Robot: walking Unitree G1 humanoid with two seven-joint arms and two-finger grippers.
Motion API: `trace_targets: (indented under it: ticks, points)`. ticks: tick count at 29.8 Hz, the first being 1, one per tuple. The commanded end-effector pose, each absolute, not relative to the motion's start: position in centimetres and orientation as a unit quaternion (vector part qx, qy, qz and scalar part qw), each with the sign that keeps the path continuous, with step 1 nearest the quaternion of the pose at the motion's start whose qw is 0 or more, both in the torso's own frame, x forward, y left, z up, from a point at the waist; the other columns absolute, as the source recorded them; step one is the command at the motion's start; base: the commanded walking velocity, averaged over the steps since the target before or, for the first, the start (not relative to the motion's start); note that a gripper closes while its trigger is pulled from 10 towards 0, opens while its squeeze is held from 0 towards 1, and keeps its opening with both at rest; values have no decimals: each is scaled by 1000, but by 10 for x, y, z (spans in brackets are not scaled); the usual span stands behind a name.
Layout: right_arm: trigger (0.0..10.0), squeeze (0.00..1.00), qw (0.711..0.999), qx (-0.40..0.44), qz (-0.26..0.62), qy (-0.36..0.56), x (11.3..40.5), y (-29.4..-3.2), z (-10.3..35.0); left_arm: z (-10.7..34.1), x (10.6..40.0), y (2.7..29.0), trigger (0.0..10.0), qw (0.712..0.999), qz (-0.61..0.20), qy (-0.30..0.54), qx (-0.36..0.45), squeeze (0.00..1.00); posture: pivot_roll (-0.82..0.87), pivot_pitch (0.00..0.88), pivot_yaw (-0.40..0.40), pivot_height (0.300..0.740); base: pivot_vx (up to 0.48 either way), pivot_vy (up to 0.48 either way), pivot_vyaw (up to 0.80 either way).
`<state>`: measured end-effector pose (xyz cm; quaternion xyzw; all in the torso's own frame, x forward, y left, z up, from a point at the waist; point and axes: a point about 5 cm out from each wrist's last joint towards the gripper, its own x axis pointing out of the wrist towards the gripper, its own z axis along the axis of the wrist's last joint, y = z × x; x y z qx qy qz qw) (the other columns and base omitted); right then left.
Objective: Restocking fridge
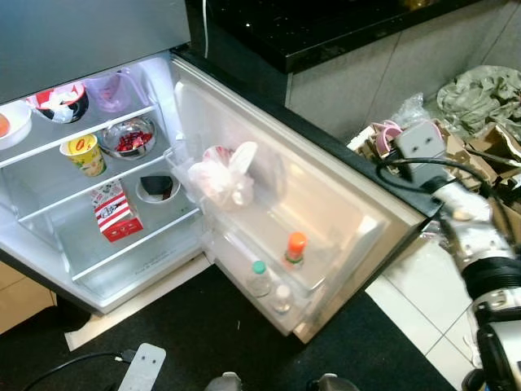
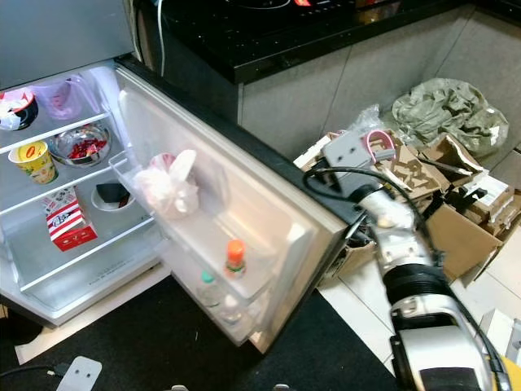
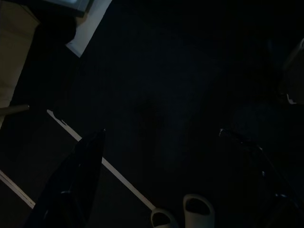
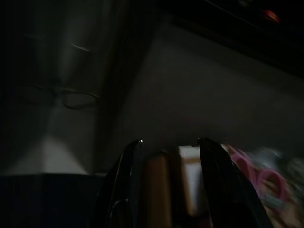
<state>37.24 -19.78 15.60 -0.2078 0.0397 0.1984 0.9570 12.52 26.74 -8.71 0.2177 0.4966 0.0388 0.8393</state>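
The fridge [image 1: 98,269] stands open, its lit shelves holding a red-and-white carton [image 1: 114,213], a yellow cup [image 1: 85,153], a glass bowl of red pieces [image 1: 130,137] and a dark bowl [image 1: 157,187]. The door's bins carry a white plastic bag [image 1: 224,175], an orange-capped bottle [image 1: 295,247] and a green-capped bottle [image 1: 259,277]. My right arm [image 2: 383,216] reaches past the door's outer edge toward the boxes. In the right wrist view the right gripper [image 4: 168,140] is open, nothing between its fingers. The left gripper [image 3: 166,142] hangs open over the dark mat.
Opened cardboard boxes and clutter [image 2: 440,187] pile up right of the door, with a grey-green bundle [image 2: 448,110] behind them. A black counter [image 2: 285,32] runs along the back. The white camera housing on my left gripper hangs over the black mat [image 1: 203,334].
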Motion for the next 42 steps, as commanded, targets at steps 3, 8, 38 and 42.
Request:
trace_targets:
  ticks: [3,8,38,42]
  points:
    - [10000,0,916,-194,347,46,350,-144,131,-89,116,272,10000,830,33,511,220,0,19,115,-23,740,0,0,0]
    - [10000,0,862,-146,486,6,318,-90,141,-89,116,273,10000,830,32,512,221,0,22,117,-22,740,0,0,0]
    - [10000,0,842,-46,537,33,283,-78,141,-87,116,276,10000,828,29,514,223,0,24,124,-15,740,0,0,0]
    - [10000,0,844,-44,533,34,283,-77,141,-87,116,276,10000,828,29,514,223,0,25,124,-15,740,0,0,0]
